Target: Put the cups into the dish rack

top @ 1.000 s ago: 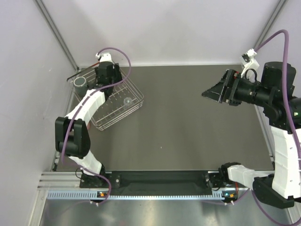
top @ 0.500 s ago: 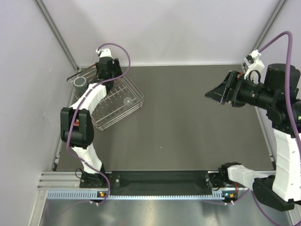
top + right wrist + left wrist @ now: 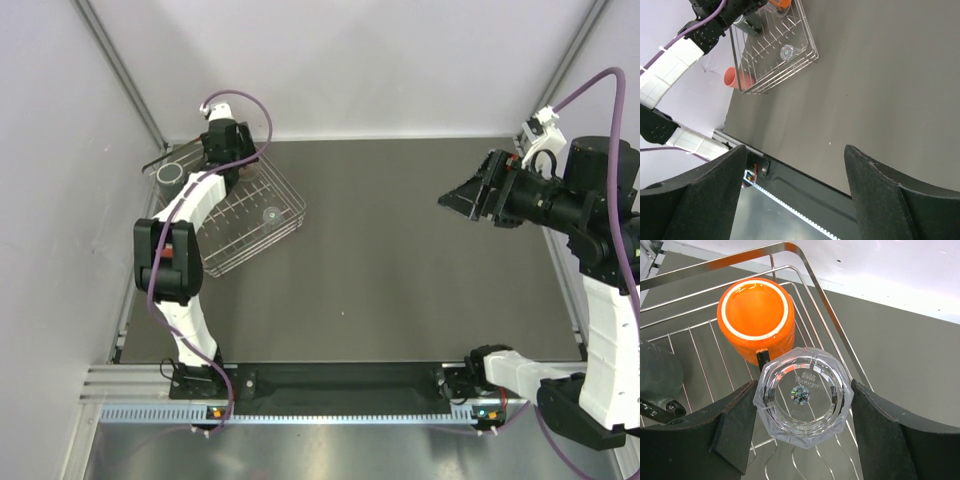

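Up close in the left wrist view, a clear tumbler (image 3: 801,396) with a faceted rim sits clamped between the black fingers of the left gripper (image 3: 804,390), a small round sticker showing on its base. It is over the far corner of the dish rack (image 3: 245,235); whether it rests on the wire grid cannot be told. Just beyond it in the rack stands the orange mug (image 3: 755,317), and the dark grey cup (image 3: 657,372) is to one side. A second clear tumbler (image 3: 270,213) sits nearer the rack's middle. The rack lies at the far left of the dark table (image 3: 400,260). Well apart, at the right, the right gripper (image 3: 795,147) is raised above the table, fingers spread wide with nothing between them.
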`<state>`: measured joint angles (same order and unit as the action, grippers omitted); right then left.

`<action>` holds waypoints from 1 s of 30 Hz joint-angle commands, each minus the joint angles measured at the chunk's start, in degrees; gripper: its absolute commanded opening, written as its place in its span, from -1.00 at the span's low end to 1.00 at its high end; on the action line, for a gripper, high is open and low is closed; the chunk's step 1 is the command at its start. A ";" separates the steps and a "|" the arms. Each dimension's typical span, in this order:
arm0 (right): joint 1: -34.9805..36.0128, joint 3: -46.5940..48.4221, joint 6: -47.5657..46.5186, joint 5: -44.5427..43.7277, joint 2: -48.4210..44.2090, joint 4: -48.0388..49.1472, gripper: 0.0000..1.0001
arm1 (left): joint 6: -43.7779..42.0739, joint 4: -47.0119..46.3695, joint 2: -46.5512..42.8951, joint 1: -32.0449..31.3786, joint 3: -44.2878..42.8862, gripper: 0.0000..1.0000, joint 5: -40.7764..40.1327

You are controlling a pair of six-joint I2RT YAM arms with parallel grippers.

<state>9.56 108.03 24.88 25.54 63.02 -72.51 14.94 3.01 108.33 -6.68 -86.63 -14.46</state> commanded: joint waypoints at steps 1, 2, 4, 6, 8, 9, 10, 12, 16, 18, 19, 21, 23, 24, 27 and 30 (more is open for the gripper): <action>-0.69 0.25 0.34 -0.40 -0.36 0.88 0.57 | 0.88 -3.36 0.91 0.87 -3.02 -1.00 0.57; -0.69 0.25 0.43 -0.49 -0.27 0.97 0.56 | 1.06 -3.36 1.09 0.96 -3.11 -1.00 0.75; -0.77 0.25 0.34 -0.49 -0.10 0.97 0.57 | 1.23 -3.44 1.35 1.23 -3.19 -1.00 0.66; -0.77 0.34 0.25 -0.32 0.17 1.23 0.57 | 1.32 -3.53 1.88 1.32 -3.19 -1.00 0.48; -0.86 0.43 0.17 -0.23 0.43 1.14 0.57 | 1.41 -3.27 2.23 1.32 -3.37 -1.00 0.22; -0.86 0.52 0.25 -0.14 0.43 1.14 0.57 | 1.67 -3.36 2.41 1.40 -3.46 -1.00 0.22; -0.95 0.60 0.17 -0.05 0.61 1.06 0.57 | 1.67 -3.36 2.84 1.49 -3.54 -1.00 0.39; -0.95 0.60 -0.01 0.04 0.78 0.97 0.56 | 1.93 -3.18 3.28 1.49 -3.98 -1.00 0.57; -1.21 0.60 -0.10 -0.05 0.78 0.88 0.57 | 2.46 -3.18 4.60 1.49 -4.34 -1.00 0.75; -1.39 0.60 -0.10 0.04 0.78 0.88 0.57 | 2.55 -3.18 4.87 1.49 -4.51 -1.00 0.40; -1.30 0.43 -0.10 0.04 0.87 0.79 0.57 | 2.55 -3.18 5.04 1.49 -4.51 -1.00 0.05; -1.39 0.43 -0.19 -0.05 0.78 0.79 0.57 | 2.38 -1.25 5.04 1.40 -4.34 -1.00 -1.09; -1.39 0.43 -0.19 -0.05 0.78 0.79 0.56 | 2.29 -0.72 4.87 1.40 -4.25 -1.00 -1.88; -1.56 0.43 -0.19 0.04 0.78 0.79 0.56 | 2.20 -0.37 4.78 1.40 -4.25 -1.00 -2.67; -1.65 0.34 -0.27 0.12 0.96 0.88 0.57 | 2.37 0.51 4.43 1.40 -3.81 -1.00 -3.56; -1.74 0.17 -0.45 0.30 1.05 0.88 0.57 | 2.81 0.95 4.78 1.40 -3.72 -1.00 -3.47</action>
<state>8.43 108.03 25.06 25.56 63.94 -72.51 16.95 5.30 113.99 -5.63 -88.31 -16.29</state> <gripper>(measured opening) 0.783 0.732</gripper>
